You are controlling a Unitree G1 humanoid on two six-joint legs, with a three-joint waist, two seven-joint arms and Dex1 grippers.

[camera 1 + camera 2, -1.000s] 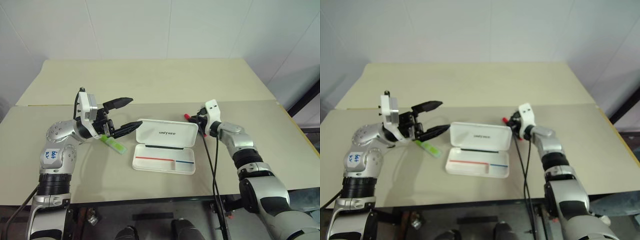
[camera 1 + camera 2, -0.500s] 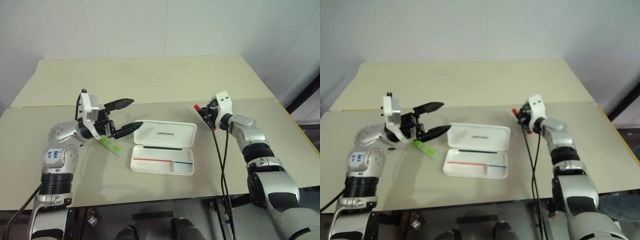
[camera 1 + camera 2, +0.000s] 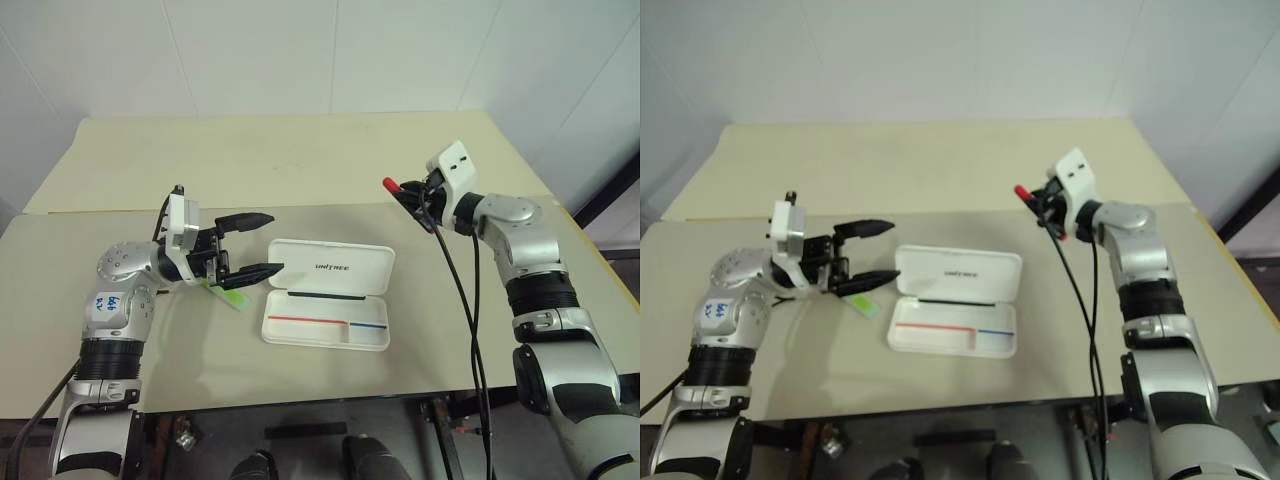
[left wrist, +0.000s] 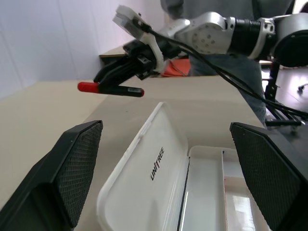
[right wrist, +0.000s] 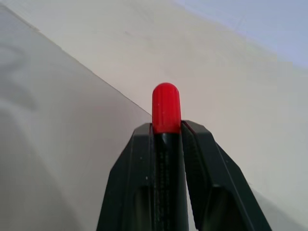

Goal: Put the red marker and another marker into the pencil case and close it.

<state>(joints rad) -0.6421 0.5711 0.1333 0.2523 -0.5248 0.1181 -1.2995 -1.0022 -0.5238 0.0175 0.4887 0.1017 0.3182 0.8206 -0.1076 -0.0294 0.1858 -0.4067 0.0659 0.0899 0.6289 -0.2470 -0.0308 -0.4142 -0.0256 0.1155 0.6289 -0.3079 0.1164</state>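
Right pincer (image 3: 408, 200) with the red marker (image 3: 392, 185) now raised off the table (image 3: 300, 160).

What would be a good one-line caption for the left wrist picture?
Open left gripper faces the open pencil case while the right gripper holds the red marker above the table.

Glossy plastic pencil case (image 3: 330, 293) (matt table (image 3: 300, 160)).

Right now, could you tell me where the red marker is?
The right end effector grips the red marker above the table, beyond the open pencil case's right end.
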